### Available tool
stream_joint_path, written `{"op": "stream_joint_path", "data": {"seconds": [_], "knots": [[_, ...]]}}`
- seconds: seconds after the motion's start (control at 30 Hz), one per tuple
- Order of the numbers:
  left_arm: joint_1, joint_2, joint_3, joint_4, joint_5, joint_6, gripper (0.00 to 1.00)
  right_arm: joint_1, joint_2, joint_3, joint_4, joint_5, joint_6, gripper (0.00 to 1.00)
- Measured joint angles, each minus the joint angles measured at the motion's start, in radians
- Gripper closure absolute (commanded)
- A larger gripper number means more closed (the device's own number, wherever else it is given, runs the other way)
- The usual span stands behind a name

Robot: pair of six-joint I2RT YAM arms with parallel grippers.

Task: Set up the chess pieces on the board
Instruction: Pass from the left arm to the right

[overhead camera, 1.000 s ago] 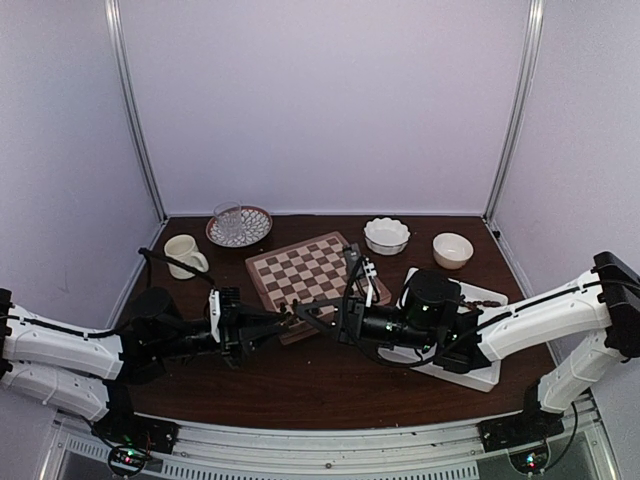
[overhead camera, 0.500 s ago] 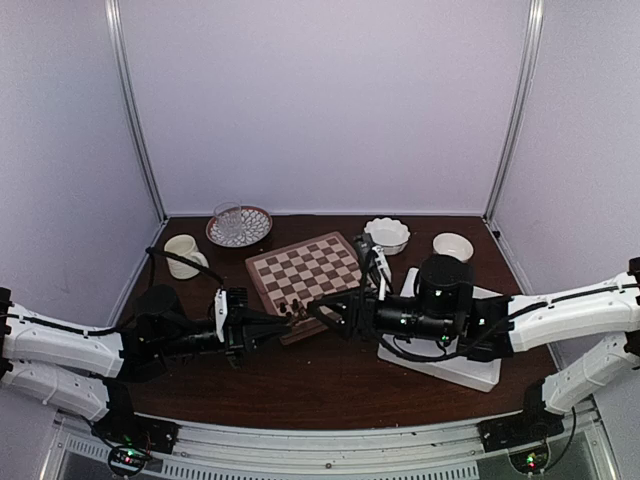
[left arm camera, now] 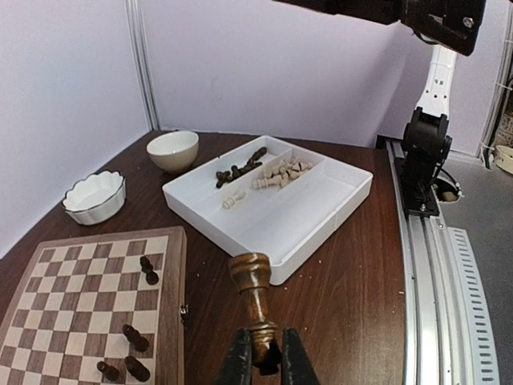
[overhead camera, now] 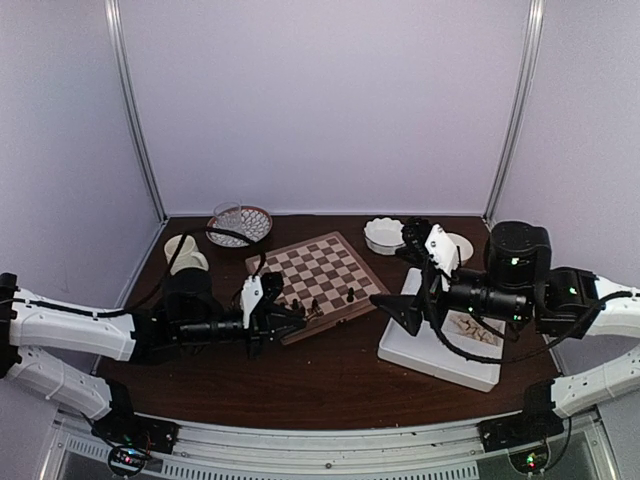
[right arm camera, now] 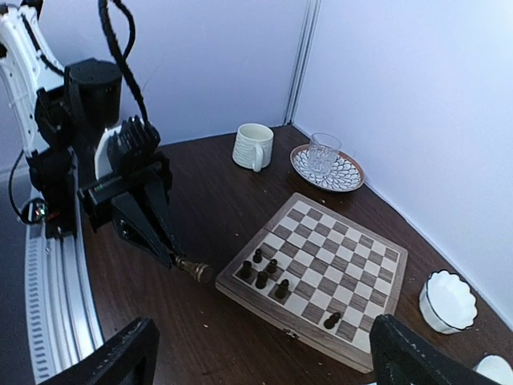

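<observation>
Left hand (left arm camera: 260,358) closed on head of dark chess piece (left arm camera: 252,277), held just off 7 o'clock corner of board (left arm camera: 80,297), top view. Right hand (right arm camera: 263,337) spread open, nothing held. Piece judged light, stiff, smooth wood; pivoting in pinch expected; narrow stem above base preferred.

Left wrist view crops the chessboard (left arm camera: 72,305), head of brown chess piece (left arm camera: 252,277) hidden inside left gripper (left arm camera: 263,353), dark pieces (left arm camera: 135,341) along chessboard's edge too small to identify.
</observation>
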Motion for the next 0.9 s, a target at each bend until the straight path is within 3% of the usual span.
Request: {"op": "stream_joint_path", "data": {"seconds": [0.17,0.4,0.63,0.9], "knots": [[0.0,0.054,0.049,-0.077,-0.002,-0.031,1.0,0.004,0.056,-0.003,-0.05,0.013,-0.233,0.22],[0.0,0.162,0.142,-0.172,0.019,-0.067,1.0,0.049,0.205,-0.082,0.034,0.043,-0.496,0.33],[0.0,0.243,0.207,-0.25,0.038,-0.105,1.0,0.12,0.33,-0.111,0.175,0.121,-0.63,0.41],[0.0,0.332,0.282,-0.311,0.072,-0.146,1.0,0.141,0.463,-0.116,0.225,0.17,-0.668,0.52]]}}
